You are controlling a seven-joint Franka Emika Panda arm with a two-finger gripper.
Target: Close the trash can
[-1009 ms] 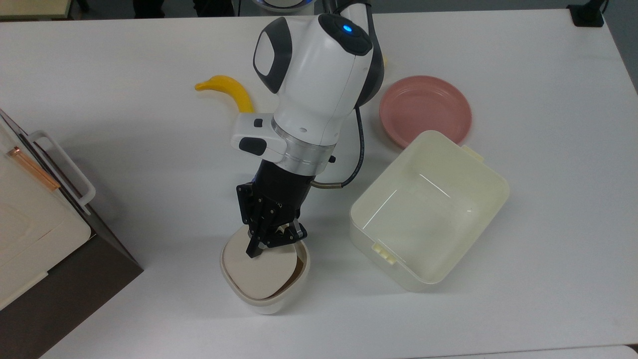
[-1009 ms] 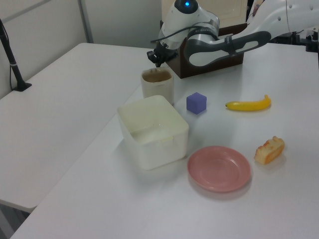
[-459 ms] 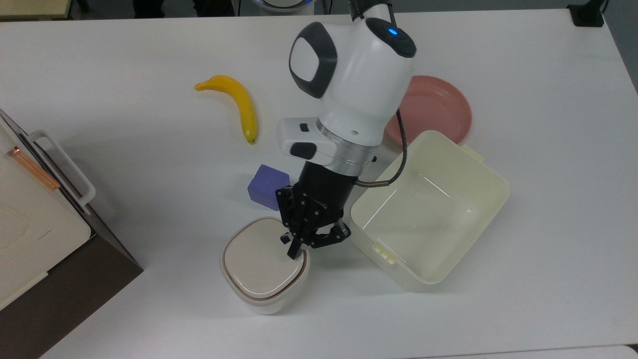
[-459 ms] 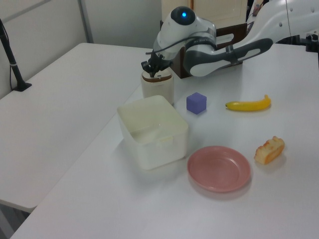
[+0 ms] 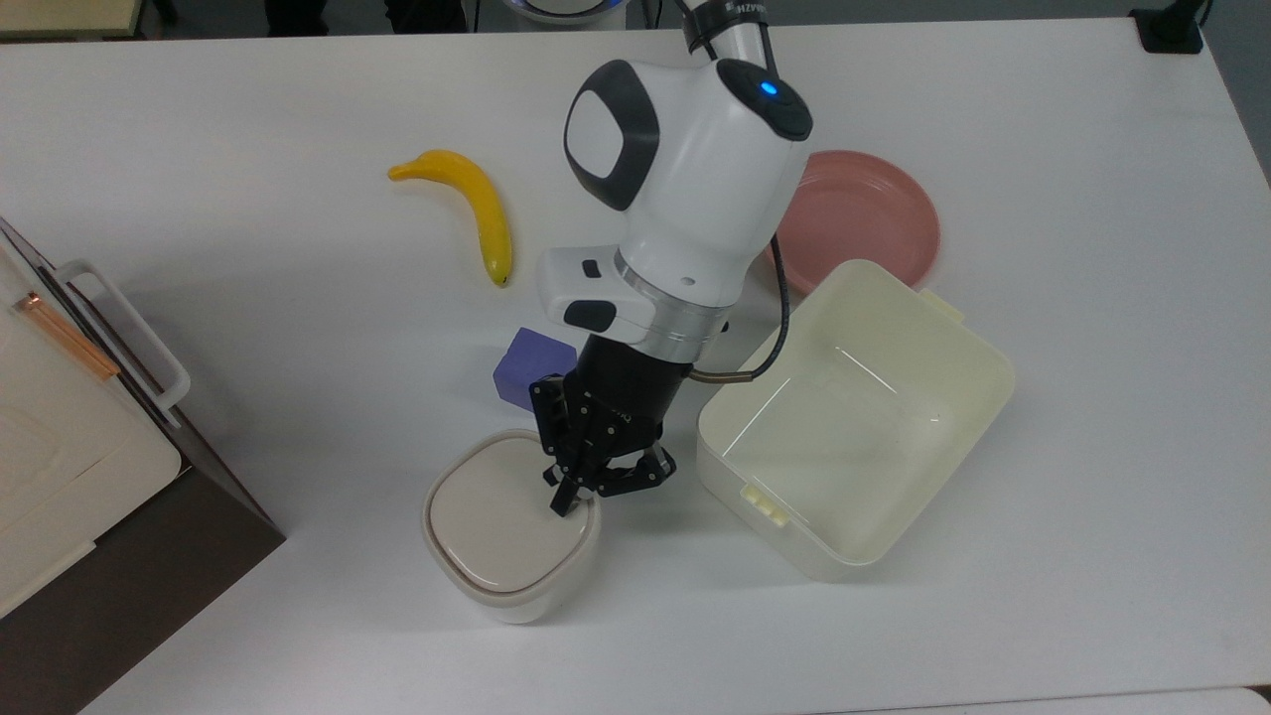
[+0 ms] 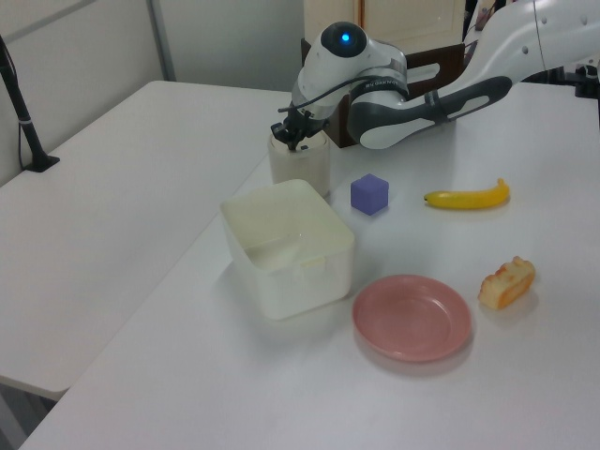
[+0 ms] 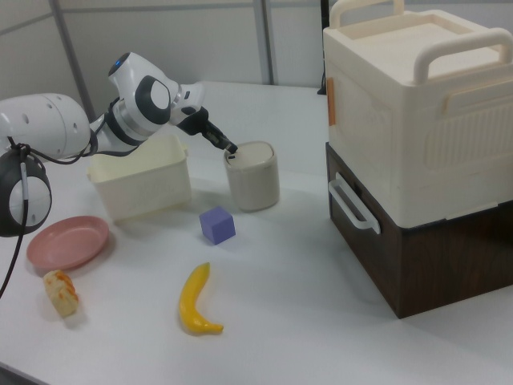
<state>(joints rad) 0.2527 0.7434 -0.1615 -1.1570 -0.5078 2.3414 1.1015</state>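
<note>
Pressing the trash can lid flat, jaws together; the can has slid leftward.

You are looking at an arm with glossy white rounded shells and dark grey to black panels set into the joints. One oval grey-rimmed white cap faces up in the top view, and a small blue light glows on a black cap beside it. Below the shell sits a ring of bare silver metal, with a white side block carrying two dark buttons. A thin black cable loops from the shell to a brass-coloured fitting. The gripper is black, built of pinned linkage bars.
</note>
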